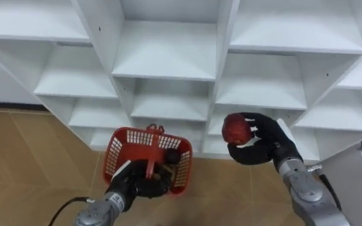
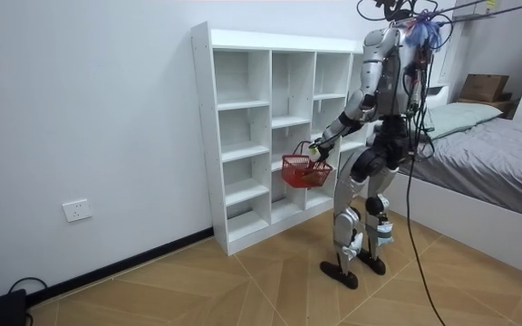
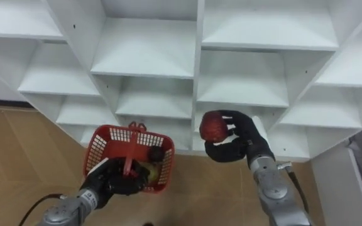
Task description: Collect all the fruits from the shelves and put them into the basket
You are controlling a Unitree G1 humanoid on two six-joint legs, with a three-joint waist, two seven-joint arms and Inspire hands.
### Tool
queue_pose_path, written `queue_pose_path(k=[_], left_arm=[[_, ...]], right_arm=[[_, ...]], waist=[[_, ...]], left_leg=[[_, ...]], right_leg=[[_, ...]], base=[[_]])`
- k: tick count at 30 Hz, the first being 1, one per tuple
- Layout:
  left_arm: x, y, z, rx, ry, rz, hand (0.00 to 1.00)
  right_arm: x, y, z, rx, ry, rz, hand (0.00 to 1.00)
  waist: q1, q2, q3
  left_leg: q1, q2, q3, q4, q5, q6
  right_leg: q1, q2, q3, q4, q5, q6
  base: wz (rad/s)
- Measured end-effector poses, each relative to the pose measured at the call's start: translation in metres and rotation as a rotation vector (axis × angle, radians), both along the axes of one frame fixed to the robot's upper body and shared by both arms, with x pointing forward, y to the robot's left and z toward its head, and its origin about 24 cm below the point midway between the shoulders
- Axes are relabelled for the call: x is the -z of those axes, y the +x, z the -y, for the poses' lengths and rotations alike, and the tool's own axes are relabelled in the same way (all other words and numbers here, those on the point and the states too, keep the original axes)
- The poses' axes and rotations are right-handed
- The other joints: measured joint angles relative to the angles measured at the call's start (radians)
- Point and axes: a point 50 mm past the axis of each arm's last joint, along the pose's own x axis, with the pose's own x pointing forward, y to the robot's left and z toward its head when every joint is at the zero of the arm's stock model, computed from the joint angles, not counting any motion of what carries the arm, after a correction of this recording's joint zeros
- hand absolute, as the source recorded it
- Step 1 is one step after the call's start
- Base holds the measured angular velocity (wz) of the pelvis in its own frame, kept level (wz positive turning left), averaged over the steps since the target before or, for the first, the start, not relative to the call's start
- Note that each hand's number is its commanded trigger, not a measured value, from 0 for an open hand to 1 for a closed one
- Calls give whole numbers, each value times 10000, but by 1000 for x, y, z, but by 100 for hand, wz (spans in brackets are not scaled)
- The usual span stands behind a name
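Note:
My right hand (image 1: 259, 143) (image 3: 236, 139) is shut on a round dark red fruit (image 1: 236, 127) (image 3: 212, 127), held up in front of the white closet's (image 1: 168, 56) lower shelves. A red mesh basket (image 1: 119, 154) (image 3: 99, 150) hangs lower left, and my left hand (image 1: 138, 183) (image 3: 115, 182) is shut on its handle. Inside the basket lie a dark fruit (image 1: 171, 157) and a yellowish one (image 3: 144, 176). In the room view I stand facing the closet (image 2: 270, 127) with the basket (image 2: 304, 170) held out before me.
The closet's cubbies in front of me are bare white shelves. Wooden floor (image 1: 17, 163) spreads below and to the left. A bed (image 2: 497, 136) stands behind me at the room view's right, and a wall socket (image 2: 77, 210) sits low on the wall.

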Motion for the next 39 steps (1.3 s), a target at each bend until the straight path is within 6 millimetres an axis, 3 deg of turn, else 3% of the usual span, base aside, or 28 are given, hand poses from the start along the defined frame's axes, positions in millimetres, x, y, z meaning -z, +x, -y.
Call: queue_pose_path(k=[9,20,31,37,38,39], left_arm=[[-9,-1,14,495,-735,596,100],[-19,-3,19,769,-1081,1186,100],[-19,-5,28,1366,-1413,1095,100],[-19,-4,28,1391,-1433,1126,100],[-19,-4,28,1393,-1433,1132,100],[-20,-4,28,1401,-1422,1137,100]], right_arm=[[7,-20,-21,-1227,438,-401,100],[2,-18,-33,-1528,458,-60,100],[6,-22,-45,-2130,79,-186,100],[8,-22,-46,-2209,46,-253,100],[8,-22,-47,-2217,44,-290,72],[9,-22,-47,-2193,58,-348,5]], waist=[[-159,-57,-57],[-251,-55,-71],[-324,254,34],[-358,253,35],[-358,250,37],[-360,245,40]], left_leg=[[1094,4,130,-432,-111,-107],[1352,1,136,-492,-152,-147],[1361,7,135,-603,-178,-140],[1366,-5,189,-670,-178,-142],[1367,-6,194,-669,-178,-142],[1367,-10,200,-668,-177,-142]], right_leg=[[1018,120,156,-551,-2,31],[1361,173,206,-851,5,44],[1297,175,219,-833,1,54],[1301,174,299,-840,-8,66],[1299,174,310,-841,-10,68],[1295,172,325,-843,-15,74]], base=[[-5],[0],[0],[-3],[-4],[0]])
